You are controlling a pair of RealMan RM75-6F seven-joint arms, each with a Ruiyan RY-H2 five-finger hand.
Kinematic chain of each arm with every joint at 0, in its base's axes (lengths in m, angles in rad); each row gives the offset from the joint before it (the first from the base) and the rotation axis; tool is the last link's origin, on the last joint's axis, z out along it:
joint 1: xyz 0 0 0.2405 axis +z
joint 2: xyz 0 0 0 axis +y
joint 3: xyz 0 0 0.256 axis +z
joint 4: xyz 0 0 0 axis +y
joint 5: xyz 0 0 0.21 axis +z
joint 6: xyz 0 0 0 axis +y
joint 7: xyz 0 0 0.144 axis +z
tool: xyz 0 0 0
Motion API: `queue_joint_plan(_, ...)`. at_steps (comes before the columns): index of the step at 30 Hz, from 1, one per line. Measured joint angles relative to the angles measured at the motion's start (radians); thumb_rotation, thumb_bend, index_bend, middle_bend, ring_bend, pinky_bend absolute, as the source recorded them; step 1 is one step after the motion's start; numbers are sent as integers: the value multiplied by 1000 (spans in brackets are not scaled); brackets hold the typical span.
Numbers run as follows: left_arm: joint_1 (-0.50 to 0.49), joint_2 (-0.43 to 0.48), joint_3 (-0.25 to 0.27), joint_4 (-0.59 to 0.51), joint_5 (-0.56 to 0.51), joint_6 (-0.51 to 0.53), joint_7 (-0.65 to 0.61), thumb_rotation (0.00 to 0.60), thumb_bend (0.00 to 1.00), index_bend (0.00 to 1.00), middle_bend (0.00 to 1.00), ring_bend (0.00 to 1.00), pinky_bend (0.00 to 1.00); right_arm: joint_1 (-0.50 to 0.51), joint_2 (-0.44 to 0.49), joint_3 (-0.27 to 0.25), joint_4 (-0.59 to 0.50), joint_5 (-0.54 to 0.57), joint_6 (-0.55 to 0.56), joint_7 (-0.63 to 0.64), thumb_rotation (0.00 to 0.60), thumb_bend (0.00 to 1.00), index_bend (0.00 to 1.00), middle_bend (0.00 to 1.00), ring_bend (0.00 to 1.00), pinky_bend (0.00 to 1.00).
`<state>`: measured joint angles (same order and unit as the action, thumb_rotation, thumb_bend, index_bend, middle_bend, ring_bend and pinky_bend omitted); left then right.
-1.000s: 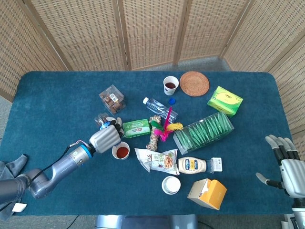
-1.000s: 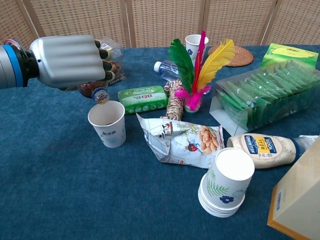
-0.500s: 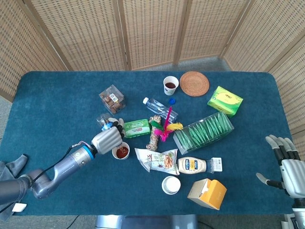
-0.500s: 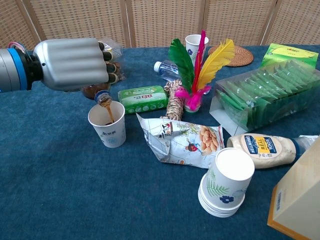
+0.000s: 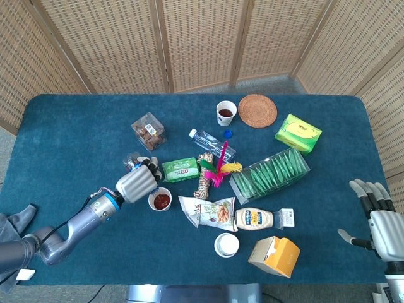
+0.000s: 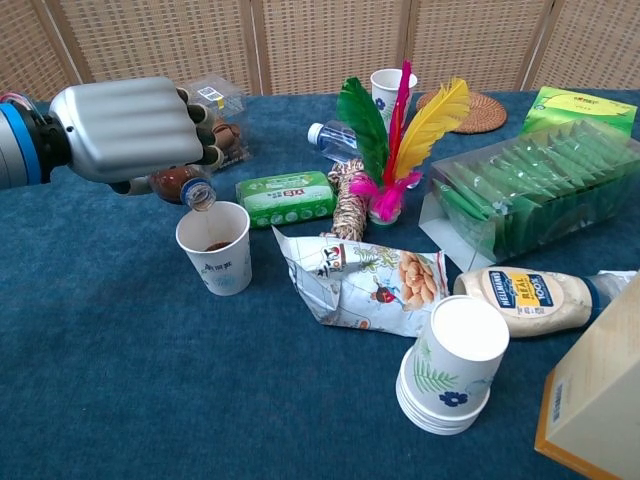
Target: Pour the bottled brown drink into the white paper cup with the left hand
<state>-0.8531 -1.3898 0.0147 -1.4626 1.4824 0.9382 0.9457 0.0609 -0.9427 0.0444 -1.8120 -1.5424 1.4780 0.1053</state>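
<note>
The bottle (image 6: 185,185) of brown drink is grasped by the left hand (image 6: 128,128) and tilted, its mouth just above the white paper cup (image 6: 215,247) on the bench (image 6: 150,400), so liquid falls inside. The right hand (image 5: 377,214) is kept released, well apart.

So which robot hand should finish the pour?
Left. The left robot hand already holds the brown drink bottle tilted over the white paper cup; the right robot hand sits far off, open.
</note>
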Motion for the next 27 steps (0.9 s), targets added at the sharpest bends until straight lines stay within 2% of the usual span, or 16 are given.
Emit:
queue_joint_plan(10,54,5,-16,5,-7,64,-247,600,492,563,448,263,449,4,-6,-2,0,1,-9,-17,600,0,0,0,0,0)
queue_joint_plan(19,145,15,-33,29,-20,165,-613,600,491,558,453,273,453,6,-15,-7,-5,-3,-14,-45,600,0,0,0,0,0)
queue_joint_plan(27,239,17,-55,84,-51,241,-1004,600,491,553,460,280,443,11,-27,-13,-10,-7,-27,-83,600,0,0,0,0,0)
